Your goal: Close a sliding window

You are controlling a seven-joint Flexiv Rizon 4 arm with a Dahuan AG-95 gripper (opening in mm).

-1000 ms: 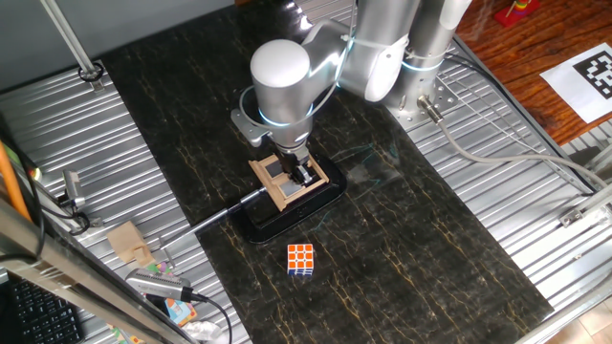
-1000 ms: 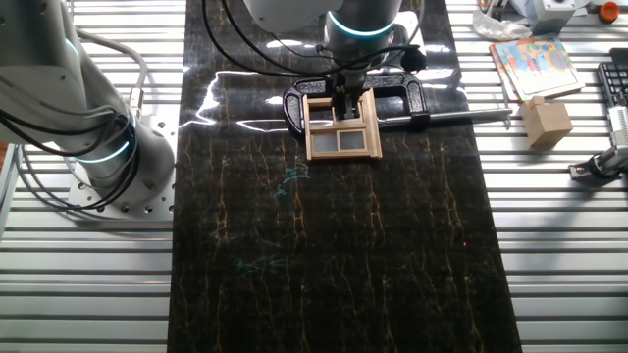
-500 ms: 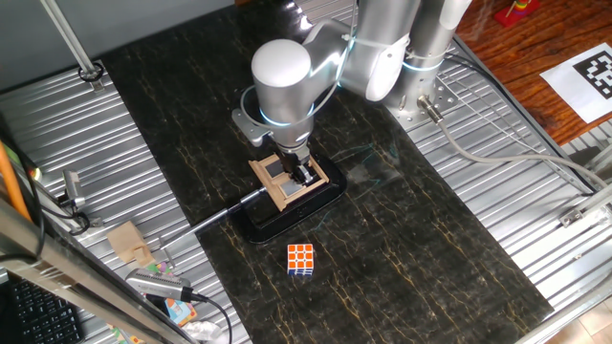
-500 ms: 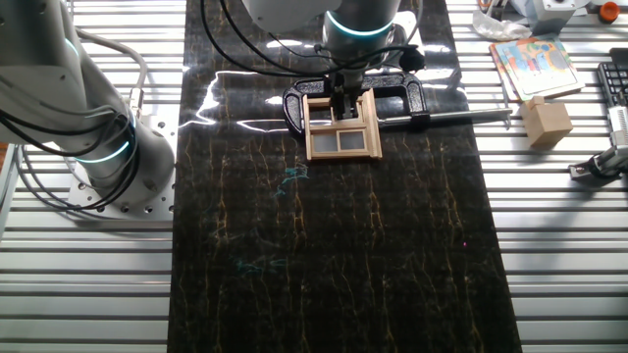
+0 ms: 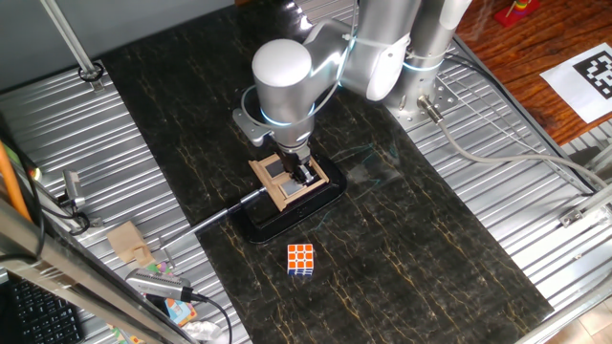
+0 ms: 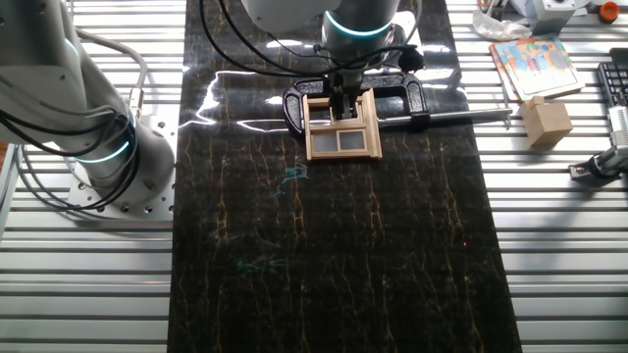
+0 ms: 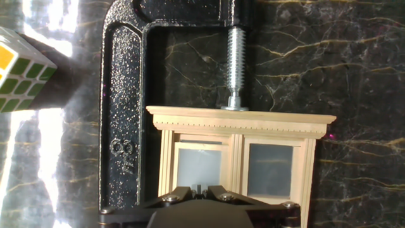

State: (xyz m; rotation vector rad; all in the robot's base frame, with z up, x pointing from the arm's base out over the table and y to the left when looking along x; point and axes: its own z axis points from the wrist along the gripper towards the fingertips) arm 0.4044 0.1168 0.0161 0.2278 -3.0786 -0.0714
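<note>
The sliding window (image 5: 283,182) is a small light-wood frame with grey panes, held on the dark table by a black C-clamp (image 5: 287,218). It also shows in the other fixed view (image 6: 341,132) and in the hand view (image 7: 243,123), where two panes lie side by side. My gripper (image 5: 304,173) comes straight down onto the window, its fingertips together over the left pane (image 7: 200,188). In the other fixed view the gripper (image 6: 343,101) is at the window's far half. The jaws look shut, with nothing seen held between them.
The clamp's screw (image 7: 235,63) presses on the frame's top edge, and its handle rod (image 6: 461,116) sticks out sideways. An orange-white puzzle cube (image 5: 301,259) lies near the clamp, also at the hand view's left edge (image 7: 19,63). A wooden block (image 6: 546,123) and a second arm's base (image 6: 98,147) stand on the metal side rails.
</note>
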